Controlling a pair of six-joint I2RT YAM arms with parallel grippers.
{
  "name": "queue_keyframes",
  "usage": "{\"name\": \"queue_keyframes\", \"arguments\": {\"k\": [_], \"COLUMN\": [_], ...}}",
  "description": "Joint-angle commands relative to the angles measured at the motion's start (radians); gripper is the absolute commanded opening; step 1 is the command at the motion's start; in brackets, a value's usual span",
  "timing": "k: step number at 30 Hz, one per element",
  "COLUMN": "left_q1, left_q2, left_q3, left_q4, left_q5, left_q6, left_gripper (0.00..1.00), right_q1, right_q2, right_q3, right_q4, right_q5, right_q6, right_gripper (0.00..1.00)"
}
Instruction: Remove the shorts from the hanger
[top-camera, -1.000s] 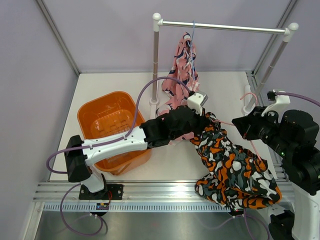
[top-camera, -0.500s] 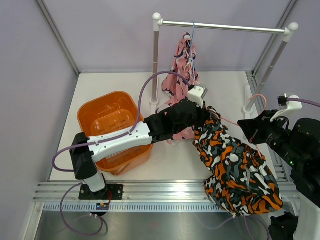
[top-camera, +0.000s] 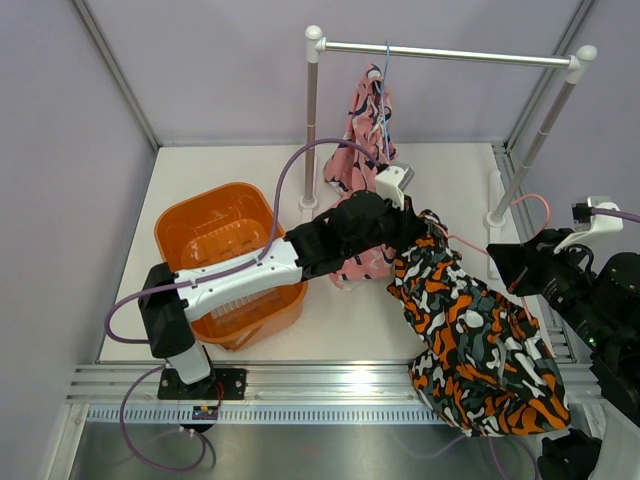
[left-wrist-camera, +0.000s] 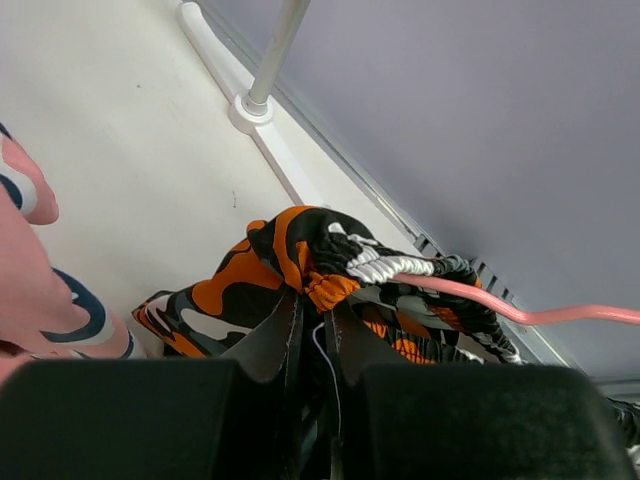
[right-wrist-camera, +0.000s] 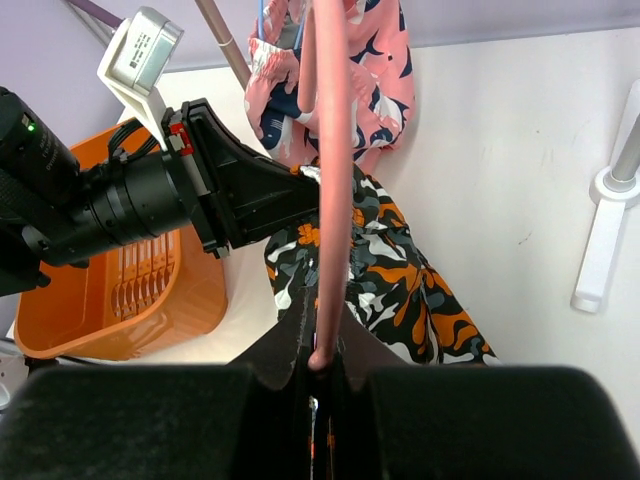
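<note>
My left gripper (left-wrist-camera: 316, 318) pinches the waistband of the camouflage shorts (left-wrist-camera: 300, 250); the fabric drapes down from its tips. My right gripper (right-wrist-camera: 318, 352) clamps the pink hanger (right-wrist-camera: 330, 150), which runs forward into that waistband. The pink shorts (top-camera: 362, 130) hang from the rail (top-camera: 450, 53) beyond my left gripper

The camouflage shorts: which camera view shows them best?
The top external view: the camouflage shorts appear whole there. The left wrist view shows only the bunched waistband at the fingers; the right wrist view shows only a part beneath the pink hanger.
</note>
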Motion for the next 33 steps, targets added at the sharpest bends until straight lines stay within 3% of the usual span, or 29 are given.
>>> {"name": "queue_keyframes", "arguments": {"k": [1,7,9,11,18,27,30,33], "left_q1": [0.092,0.092,0.092,0.092,0.092,0.092,0.091,0.092], "left_q2": [-0.018,-0.072,-0.086,-0.107,-0.133,-0.161,-0.164,-0.147], "left_q3": [-0.068,-0.120,-0.137,-0.161,-0.177,-0.206,-0.206,-0.185], "left_q4": [-0.087,-0.032,-0.012,0.016,0.013,0.057,0.060,0.037], "left_q5": [-0.094,-0.040,-0.008,0.004,0.001,0.045,0.044,0.047], "left_q6": [0.037,0.052,0.063,0.072,0.089,0.106,0.110,0.121], "left_gripper": [0.08,0.09,0.15,0.30,0.45,0.56,0.49,0.29], "right_q1": [0.008,0.008,0.007,0.007,0.008,0.007,0.007,0.007], "right_q2": [-0.049,-0.058,-0.058,-0.055,-0.057,-0.055,-0.055,-0.058], "right_q3": [0.081,0.055,0.052,0.049,0.043,0.037,0.032,0.032], "right_q4": [0.057,0.065,0.063,0.062,0.065,0.062,0.065,0.078], "right_q5": [0.025,0.059,0.066,0.072,0.074,0.085,0.080,0.065], "right_q6": [-0.015,-0.017,-0.017,-0.018,-0.020,-0.018,-0.017,-0.015], "right_gripper": [0.00,0.00,0.00,0.00,0.00,0.00,0.00,0.00]}}
